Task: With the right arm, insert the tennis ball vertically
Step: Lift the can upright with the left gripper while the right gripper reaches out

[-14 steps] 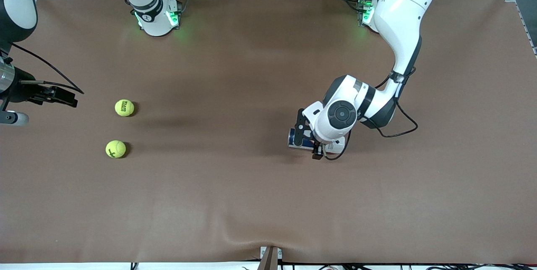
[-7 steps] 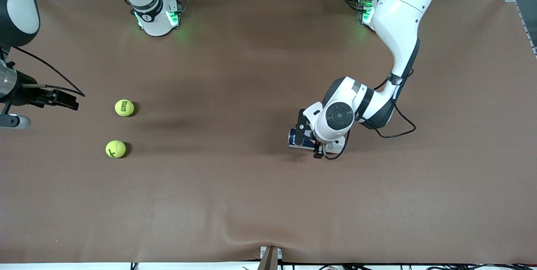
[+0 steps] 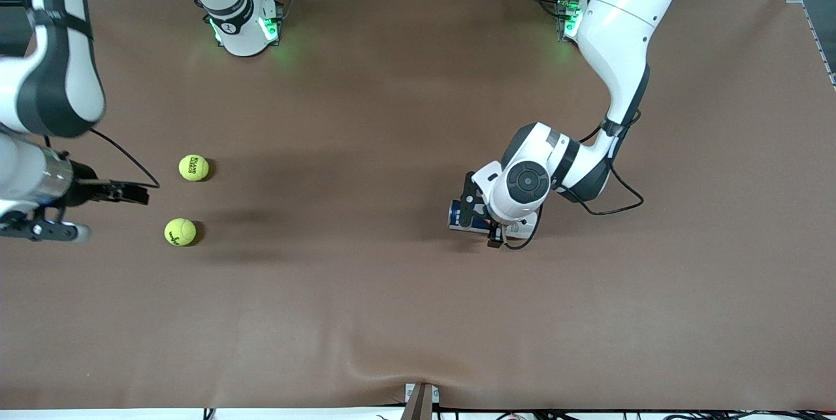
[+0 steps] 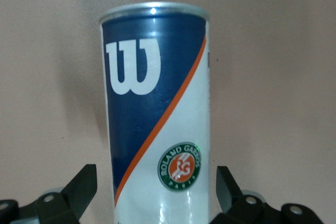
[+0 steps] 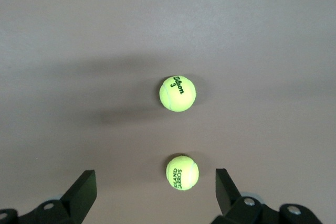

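Two yellow tennis balls lie on the brown table near the right arm's end. One (image 3: pixel 194 168) (image 5: pixel 182 172) has block lettering. The other (image 3: pixel 179 232) (image 5: pixel 177 93) lies nearer the front camera. My right gripper (image 3: pixel 140 194) (image 5: pixel 154 176) is open and empty, over the table beside the balls, on the side toward the right arm's end. A blue and white Wilson ball can (image 3: pixel 455 215) (image 4: pixel 157 108) lies on its side near the table's middle. My left gripper (image 3: pixel 480 219) (image 4: pixel 155 174) is open and straddles the can, with a small gap at each finger.
The left arm's cable (image 3: pixel 614 201) loops over the table beside the can. A bracket (image 3: pixel 421 400) sticks up at the table's front edge. The brown table surface (image 3: pixel 326 289) lies bare between the balls and the can.
The right arm has swung toward the front camera and its gripper has moved closer to the two balls. The left arm and the can have barely moved.
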### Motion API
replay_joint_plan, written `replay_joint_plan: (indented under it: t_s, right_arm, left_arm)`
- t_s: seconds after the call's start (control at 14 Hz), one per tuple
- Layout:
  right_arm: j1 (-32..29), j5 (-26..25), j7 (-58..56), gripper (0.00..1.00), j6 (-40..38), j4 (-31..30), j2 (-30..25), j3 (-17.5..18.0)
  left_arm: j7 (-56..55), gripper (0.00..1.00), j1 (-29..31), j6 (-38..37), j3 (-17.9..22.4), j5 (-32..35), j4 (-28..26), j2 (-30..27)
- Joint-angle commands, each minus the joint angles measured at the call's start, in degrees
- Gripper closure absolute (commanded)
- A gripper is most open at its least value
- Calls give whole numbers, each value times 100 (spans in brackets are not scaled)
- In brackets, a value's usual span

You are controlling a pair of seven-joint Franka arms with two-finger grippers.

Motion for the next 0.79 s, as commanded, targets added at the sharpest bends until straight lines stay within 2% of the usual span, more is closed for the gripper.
replay_joint_plan:
  t_s: [0.0, 0.07, 0.21, 0.29, 0.36, 0.5, 0.72]
  right_arm:
    - [-168, -22, -4, 0, 56, 45, 285, 58]
    - [-212, -22, -21, 0, 187, 2, 399, 58]
    - [-318, -13, -205, 0, 818, -453, 426, 67]
    - [-318, -13, -258, 0, 1004, -630, 426, 67]
    - [-318, -13, -268, 0, 1041, -675, 426, 67]
    - [-300, -21, -276, 0, 1111, -676, 514, 67]
    - [-326, -13, -391, 0, 1269, -676, 655, 67]
  left_arm:
    - [-19, 0, -36, 359, 55, 125, -124, 71]
    - [-45, 8, -70, 360, 64, 125, -124, 71]
    - [-80, 32, -176, 360, 73, 134, -106, 62]
    - [-97, 54, -176, 360, 64, 177, -89, 62]
    - [-167, 57, -176, 360, 64, 282, -71, 45]
    - [-256, 55, -106, 351, 47, 327, -45, -17]
    - [-238, 55, 34, 325, -15, 13, 16, -183]
